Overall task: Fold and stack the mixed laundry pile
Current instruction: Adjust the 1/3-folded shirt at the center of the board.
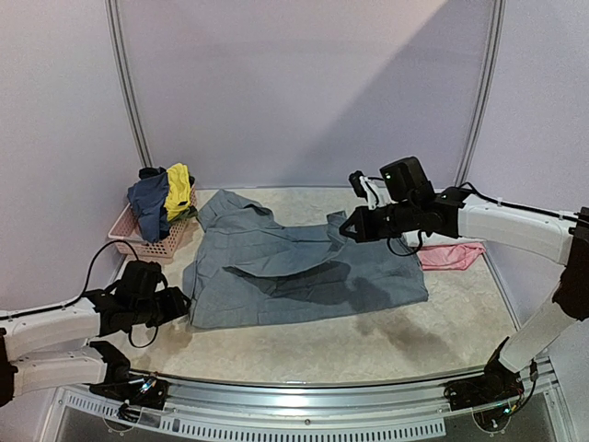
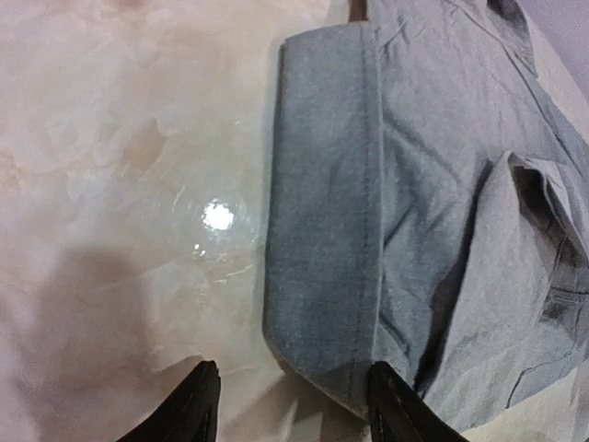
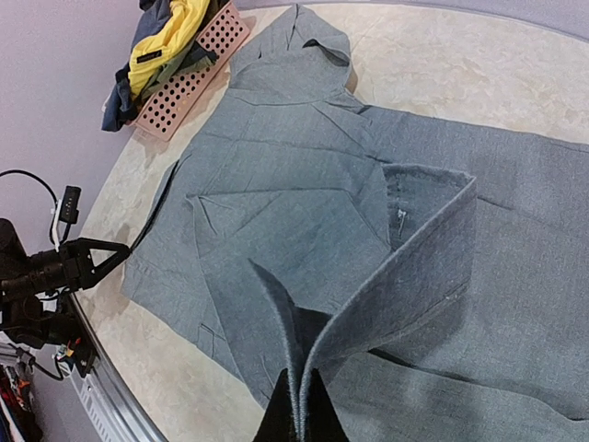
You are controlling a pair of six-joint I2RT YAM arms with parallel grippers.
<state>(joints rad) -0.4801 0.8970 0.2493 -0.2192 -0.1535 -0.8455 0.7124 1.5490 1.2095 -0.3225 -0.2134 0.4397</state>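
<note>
The grey shirt lies spread over the middle of the table. My right gripper (image 1: 348, 226) is shut on a fold of its edge and holds it lifted above the cloth; the wrist view shows the pinched edge between its fingers (image 3: 301, 410). My left gripper (image 1: 184, 304) is open, low at the shirt's near left corner. In its wrist view (image 2: 299, 414) the collar corner (image 2: 331, 276) lies between the fingers, untouched. A navy top (image 1: 147, 203) and a yellow garment (image 1: 178, 189) hang in the basket. A pink piece (image 1: 451, 256) lies at the right.
The pink lattice basket (image 1: 138, 241) stands at the back left, also in the right wrist view (image 3: 198, 69). Flat walls close the back. The table's metal rim (image 1: 304, 391) runs along the near edge. The left arm's cable (image 1: 97, 262) loops beside the basket.
</note>
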